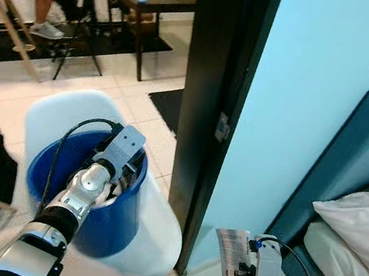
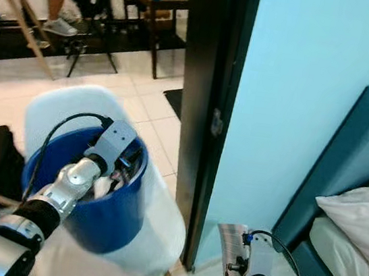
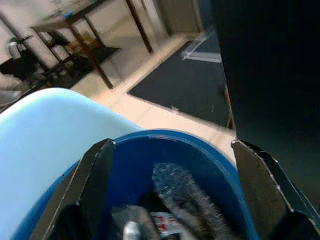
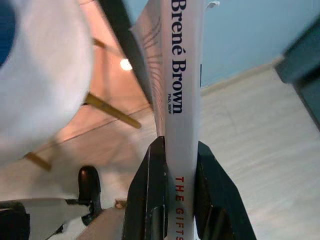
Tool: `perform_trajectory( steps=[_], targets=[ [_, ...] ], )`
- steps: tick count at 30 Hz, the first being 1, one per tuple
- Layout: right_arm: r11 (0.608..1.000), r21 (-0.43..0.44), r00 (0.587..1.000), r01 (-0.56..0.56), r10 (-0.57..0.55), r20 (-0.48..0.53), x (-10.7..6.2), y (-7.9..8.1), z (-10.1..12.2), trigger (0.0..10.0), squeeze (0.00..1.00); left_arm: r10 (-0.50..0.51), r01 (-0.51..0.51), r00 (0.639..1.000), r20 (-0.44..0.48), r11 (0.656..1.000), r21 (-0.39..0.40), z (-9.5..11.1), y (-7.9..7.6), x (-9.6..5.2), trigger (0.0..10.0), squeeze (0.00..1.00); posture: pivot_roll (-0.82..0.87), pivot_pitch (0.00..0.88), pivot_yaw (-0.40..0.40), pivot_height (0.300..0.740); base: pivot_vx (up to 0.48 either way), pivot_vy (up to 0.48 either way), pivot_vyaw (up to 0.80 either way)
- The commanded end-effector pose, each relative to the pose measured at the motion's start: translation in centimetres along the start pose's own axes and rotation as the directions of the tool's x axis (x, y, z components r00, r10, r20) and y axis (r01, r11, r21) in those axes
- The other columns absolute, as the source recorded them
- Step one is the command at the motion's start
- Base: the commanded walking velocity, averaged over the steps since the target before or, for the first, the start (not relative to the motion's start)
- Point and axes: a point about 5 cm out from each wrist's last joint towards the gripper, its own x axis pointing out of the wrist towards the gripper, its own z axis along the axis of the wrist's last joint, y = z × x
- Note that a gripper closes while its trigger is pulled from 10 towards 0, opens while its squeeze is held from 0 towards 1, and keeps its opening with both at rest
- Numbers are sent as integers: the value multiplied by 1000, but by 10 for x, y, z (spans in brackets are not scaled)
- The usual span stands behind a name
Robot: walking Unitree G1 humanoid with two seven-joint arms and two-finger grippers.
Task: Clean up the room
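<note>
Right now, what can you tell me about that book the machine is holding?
The book is a slim white paperback. Its spine carries the author's name, Brené Brown, in dark letters, and below it a title beginning "THE GIFTS" in red. The right gripper clamps it by the spine, one black finger on each side, so it stands roughly upright with its printed pages fanning slightly. It hangs low above the pale tiled floor, beside the white chair and the dark door edge.

L gripper (image 1: 123,171) is above blue bucket (image 1: 109,220) on white chair (image 1: 155,233); R gripper (image 1: 243,272) near floor holds a book (image 1: 230,266), dark doorframe (image 1: 208,114) between them.
</note>
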Motion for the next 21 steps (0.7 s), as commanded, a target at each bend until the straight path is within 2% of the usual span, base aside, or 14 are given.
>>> perform_trajectory(
  steps=[1,2,3,5,7,9,11,12,14,17,18,19,21],
  targets=[
    [1000,-12,1000,-7,7,17,2,2,6,10000,0,6,-6,1000,-1,999,-48,0,1,-1,10000,0,-103,0,-10,740,-480,0,0],
    [1000,-11,1000,-9,9,22,2,3,7,10000,0,11,-4,999,41,987,-162,11,-4,4,10000,0,-104,0,-7,740,-480,0,0],
    [1000,-10,1000,-10,10,25,3,4,8,10000,0,11,1,998,55,978,-207,15,-6,6,10000,0,-105,0,-6,740,-405,0,0],
    [1000,-10,1000,-10,10,25,3,4,8,10000,0,11,1,998,55,978,-207,15,-6,6,10000,0,-105,0,-6,740,-405,0,0],
    [1000,-15,1000,-14,14,27,3,5,9,10000,0,-13,31,997,78,970,-242,18,-12,7,10000,0,-106,0,-2,740,-321,0,0],
    [1000,-15,1000,-14,14,27,3,5,9,10000,0,-13,31,997,78,970,-242,18,-12,7,10000,0,-106,0,-2,740,-259,0,0],
    [1000,-18,1000,-15,16,24,3,6,8,10000,0,-77,94,993,85,972,-217,15,-22,3,10000,0,-107,0,1,740,0,0,0],
    [1000,-18,1000,-15,16,24,3,6,8,10000,0,-77,94,993,85,972,-217,15,-22,3,10000,0,-107,0,1,740,0,0,0],
    [1000,-19,1000,-12,12,19,3,6,6,10000,0,-100,115,992,74,966,-230,9,-26,0,10000,0,-107,0,2,740,0,0,0],
    [1000,-19,1000,1,-1,-1,2,6,0,10000,0,-163,147,986,-34,950,-277,-25,-35,-18,10000,0,-106,0,3,740,0,-231,0],
    [1000,-19,1000,1,-1,-1,2,6,0,10000,0,-163,147,986,-34,950,-277,-25,-35,-18,10000,0,-106,0,3,740,0,-424,0],
    [1000,-22,1000,8,-8,-7,1,5,-2,10000,0,-188,156,979,-82,941,-301,-39,-39,-27,10000,0,-105,0,2,740,0,-480,0],
    [1000,-22,1000,8,-8,-7,1,5,-2,10000,0,-188,156,979,-82,941,-301,-39,-39,-27,10000,0,-105,0,2,740,0,-480,0]
  ],
)
